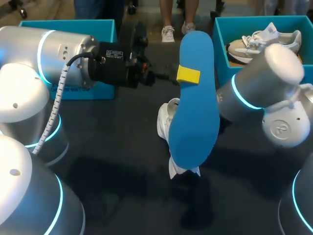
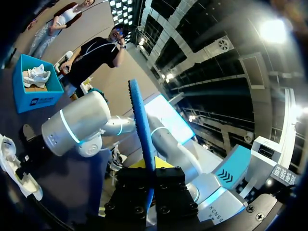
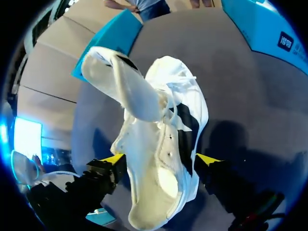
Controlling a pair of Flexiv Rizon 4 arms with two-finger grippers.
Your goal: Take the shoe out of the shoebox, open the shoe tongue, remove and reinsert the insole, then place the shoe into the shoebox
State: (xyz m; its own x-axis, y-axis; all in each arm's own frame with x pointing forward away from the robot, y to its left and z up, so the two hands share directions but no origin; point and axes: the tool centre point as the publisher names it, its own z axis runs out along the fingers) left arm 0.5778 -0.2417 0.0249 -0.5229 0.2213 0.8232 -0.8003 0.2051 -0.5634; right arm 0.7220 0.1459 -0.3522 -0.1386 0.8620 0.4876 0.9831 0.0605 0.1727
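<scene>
While the blue insole [image 1: 195, 112] lies nearly flat in the air over the middle of the desk [image 1: 112, 147], the left fingers [image 1: 188, 75] pinch it near its far end, closed narrow on its two faces. From the left wrist it shows edge-on, a thin blue strip running straight out from between those fingers.

Just beneath and behind the insole is the white shoe [image 1: 166, 122], largely hidden by it from above. The right wrist view shows it plainly: it lies lengthways between the right fingers [image 3: 111, 160], which stand wide with one yellow tip clear of each side of it. So the shoe is not held. Its tongue [image 3: 125, 86] is pulled up and out of the opening, and the laces are loose. Whether the sole rests on the desk I cannot tell.

The shoe is outside both teal boxes. One shoebox [image 1: 63, 22] stands at the far left, behind the left arm. The other shoebox [image 1: 220, 49] stands at the far right and holds another pale sneaker [image 1: 264, 41].
</scene>
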